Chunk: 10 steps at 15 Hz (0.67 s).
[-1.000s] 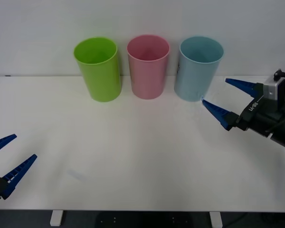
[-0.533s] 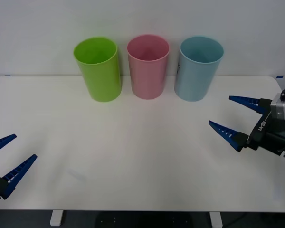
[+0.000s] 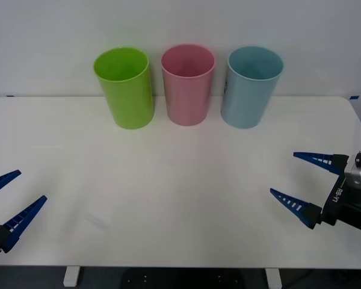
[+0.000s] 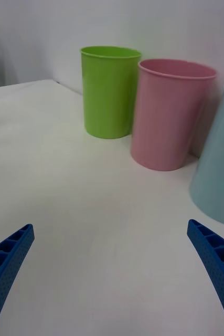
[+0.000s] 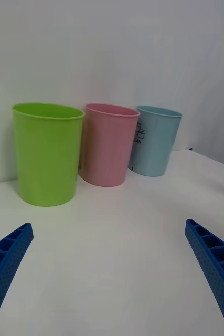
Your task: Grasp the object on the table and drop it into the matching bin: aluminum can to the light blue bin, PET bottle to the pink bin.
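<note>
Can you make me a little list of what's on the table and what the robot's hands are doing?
table: wide, white
green bin: far side, robot's left
pink bin: middle of the row
light blue bin: robot's right, small label on its side
left end effector: open, raised at the near left edge, holding nothing
right end effector: open, near the right edge, holding nothing, apart from the bins

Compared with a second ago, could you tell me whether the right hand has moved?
Yes. The right hand, open, has pulled back from beside the light blue bin toward the table's near right edge.
</note>
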Motion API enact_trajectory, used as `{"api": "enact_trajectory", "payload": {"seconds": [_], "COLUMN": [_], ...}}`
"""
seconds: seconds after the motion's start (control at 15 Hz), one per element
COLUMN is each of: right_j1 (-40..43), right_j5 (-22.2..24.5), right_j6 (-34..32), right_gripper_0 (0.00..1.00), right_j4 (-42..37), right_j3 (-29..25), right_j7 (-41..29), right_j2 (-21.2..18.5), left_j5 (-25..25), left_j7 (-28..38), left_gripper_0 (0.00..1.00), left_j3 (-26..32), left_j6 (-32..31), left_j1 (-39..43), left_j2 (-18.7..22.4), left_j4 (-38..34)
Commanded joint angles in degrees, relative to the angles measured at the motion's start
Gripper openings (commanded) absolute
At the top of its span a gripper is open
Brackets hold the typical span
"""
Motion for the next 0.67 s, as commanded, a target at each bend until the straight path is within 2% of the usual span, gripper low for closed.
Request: {"api": "enact_trajectory", "payload": {"seconds": [0.07, 0.67], "right_j1": [3.8, 6.5], "right_j5": [-1.8, -3.1], "right_j6": [-1.9, -4.2], "right_gripper_0": [1.00, 1.00], "right_j4": [-0.2, -0.2], "right_j3": [-0.1, 0.2], "right_j7": [0.7, 1.3], "right_j2": [0.0, 0.0], "left_j5": [0.0, 0.0], "left_j7": [0.0, 0.0], "left_gripper_0": [1.00, 1.00], "left_j3": [0.0, 0.0], "left_j6": [0.0, 0.0], "left_j1": [0.0, 0.0], "left_j2": [0.0, 0.0], "left_j4": [0.0, 0.0]}}
